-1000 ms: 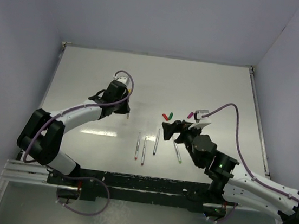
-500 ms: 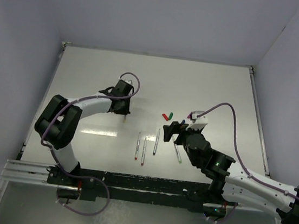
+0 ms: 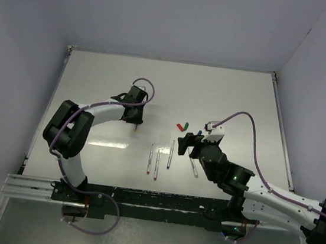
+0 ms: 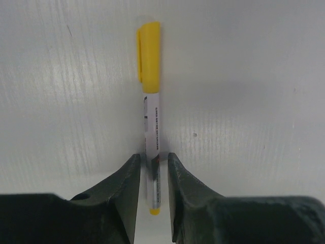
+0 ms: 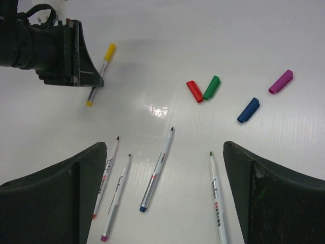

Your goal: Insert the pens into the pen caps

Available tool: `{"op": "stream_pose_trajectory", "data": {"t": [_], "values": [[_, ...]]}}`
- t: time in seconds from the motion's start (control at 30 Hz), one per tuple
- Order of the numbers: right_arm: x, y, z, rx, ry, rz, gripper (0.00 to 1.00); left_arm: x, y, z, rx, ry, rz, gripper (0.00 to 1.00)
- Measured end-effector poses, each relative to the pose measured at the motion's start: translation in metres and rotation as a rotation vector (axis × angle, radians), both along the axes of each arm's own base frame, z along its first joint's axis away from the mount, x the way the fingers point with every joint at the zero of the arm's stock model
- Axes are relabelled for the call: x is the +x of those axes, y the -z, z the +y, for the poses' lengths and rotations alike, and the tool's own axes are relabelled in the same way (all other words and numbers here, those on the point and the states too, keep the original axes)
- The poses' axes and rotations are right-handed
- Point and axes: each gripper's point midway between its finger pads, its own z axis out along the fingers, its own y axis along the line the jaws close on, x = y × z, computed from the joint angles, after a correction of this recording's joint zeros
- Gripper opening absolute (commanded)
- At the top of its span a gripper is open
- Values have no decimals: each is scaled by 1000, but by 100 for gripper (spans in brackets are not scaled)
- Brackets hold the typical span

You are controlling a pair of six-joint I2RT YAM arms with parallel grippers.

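Observation:
My left gripper (image 3: pixel 134 120) is opening around a pen with its yellow cap (image 4: pixel 150 51) on. The pen lies along the table, its yellow end sticking out behind the fingertips (image 4: pixel 131 168). It also shows in the right wrist view (image 5: pixel 104 63). My right gripper (image 3: pixel 183 142) is open and empty, hovering over several uncapped pens: red-ended (image 5: pixel 105 178), purple-ended (image 5: pixel 117 198), blue-ended (image 5: pixel 157 170) and green-tipped (image 5: pixel 216 193). Beyond them lie the loose red cap (image 5: pixel 194 91), green cap (image 5: pixel 212 87), blue cap (image 5: pixel 248 110) and purple cap (image 5: pixel 281 82).
The white table (image 3: pixel 97 78) is walled at the back and sides. The uncapped pens lie in a row near the front middle (image 3: pixel 157 164). The red and green caps touch in a V (image 3: pixel 181 125).
My left gripper has moved down, carrying the yellow-capped pen low to the table. My right gripper has shifted slightly towards the near side.

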Motion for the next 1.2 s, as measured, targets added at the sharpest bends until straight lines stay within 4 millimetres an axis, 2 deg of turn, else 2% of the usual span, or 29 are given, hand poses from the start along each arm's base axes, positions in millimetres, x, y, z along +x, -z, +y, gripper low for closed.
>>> {"op": "stream_pose_trajectory", "data": {"t": [0.17, 0.3, 0.4, 0.5, 0.63, 0.7, 0.77, 0.87, 0.97, 1.03, 1.2], "values": [[0, 4, 1, -13, 0, 7, 100, 0, -1, 0, 0, -1, 1, 42], [2, 5, 1, -23, 4, 6, 100, -2, -3, 2, 7, -2, 10, 43], [5, 0, -1, -23, 23, -17, 100, -5, -13, 4, 6, -1, 4, 44], [8, -7, -1, -31, 28, -43, 100, -5, -35, 3, -15, 0, -36, 43], [19, -23, -6, -48, 73, -89, 100, -3, -78, 1, -71, 5, -132, 41], [28, -27, -14, -54, 117, -107, 98, -4, -94, -1, -92, 8, -167, 41], [44, -29, -33, -48, 183, -106, 95, -8, -106, -2, -101, 15, -195, 40], [70, -28, -74, -20, 314, -87, 93, -26, -112, -8, -84, 43, -210, 40], [83, -24, -106, 0, 410, -62, 93, -58, -108, -23, -60, 104, -192, 40], [83, -20, -106, 5, 406, -45, 92, -81, -99, -32, -60, 142, -165, 40], [80, -11, -103, 18, 391, -15, 92, -126, -70, -35, -34, 179, -73, 40]]}}
